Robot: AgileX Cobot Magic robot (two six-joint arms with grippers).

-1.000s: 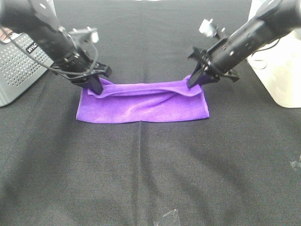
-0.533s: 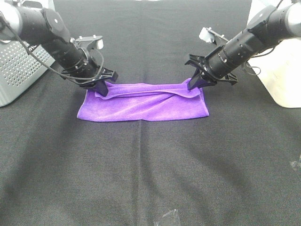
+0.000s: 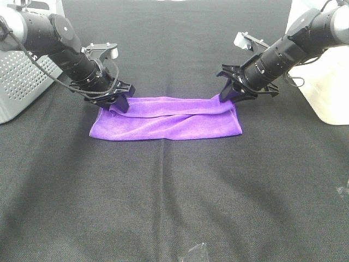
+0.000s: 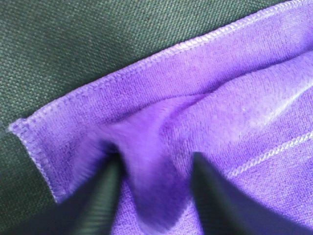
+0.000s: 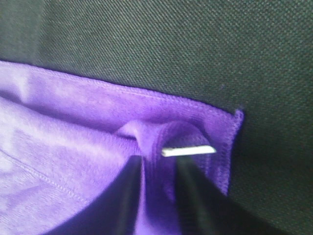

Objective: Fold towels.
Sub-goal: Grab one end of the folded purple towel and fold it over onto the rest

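Purple towel (image 3: 166, 119) pulled tauter than before, left claw (image 3: 120, 103) and right claw (image 3: 223, 96) gripping corners.

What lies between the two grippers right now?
Only the purple towel, its far edge strung from left gripper to right gripper; the exterior high view shows it.

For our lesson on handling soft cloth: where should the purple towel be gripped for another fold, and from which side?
Grip the towel at its two far corners, coming down from the far side. It lies flat as a long strip, so holding both ends probably keeps the edge taut. The left gripper and right gripper each pinch a ridge there.
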